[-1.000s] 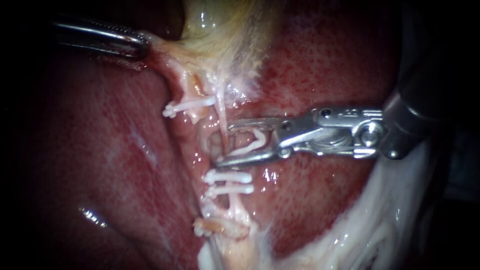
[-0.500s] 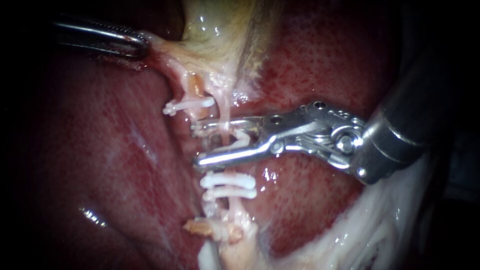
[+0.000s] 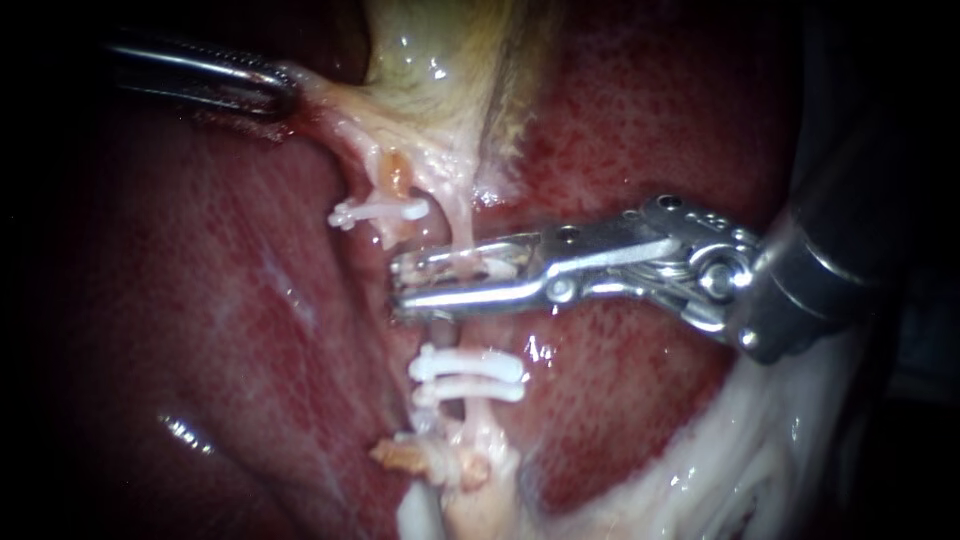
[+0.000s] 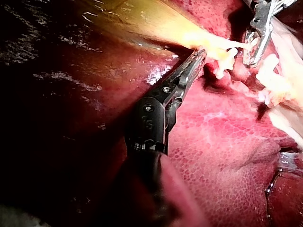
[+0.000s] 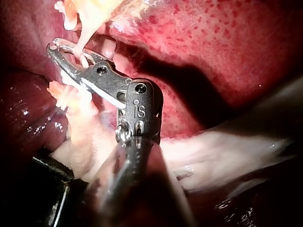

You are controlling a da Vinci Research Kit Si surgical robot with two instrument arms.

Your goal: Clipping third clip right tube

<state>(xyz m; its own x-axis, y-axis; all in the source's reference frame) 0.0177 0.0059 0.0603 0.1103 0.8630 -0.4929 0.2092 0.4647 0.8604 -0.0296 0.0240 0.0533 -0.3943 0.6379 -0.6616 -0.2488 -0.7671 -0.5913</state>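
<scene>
My right instrument (image 3: 398,286) reaches in from the right, and its jaws are squeezed almost together across the thin pale right tube (image 3: 462,225). A white clip (image 3: 480,268) is pressed between them. The right wrist view shows the same jaws (image 5: 56,48) closed around the tube. Two white clips (image 3: 468,377) sit on this tube just below the jaws. Another clip (image 3: 380,212) sits on the left tube under an orange stump. My left instrument (image 3: 286,95), at the upper left, is shut on pale gallbladder tissue (image 3: 440,70) and holds it taut. Its jaws (image 4: 199,53) also show in the left wrist view.
Dark red liver (image 3: 220,300) lies on both sides of the tubes. A frayed cut stump (image 3: 430,458) sits below the two lower clips. White fatty tissue (image 3: 720,470) spreads under the right instrument's shaft at the lower right.
My right instrument's open jaws slid left until they straddled the right tube, then closed, flattening the clip onto it. The left instrument has held still.
</scene>
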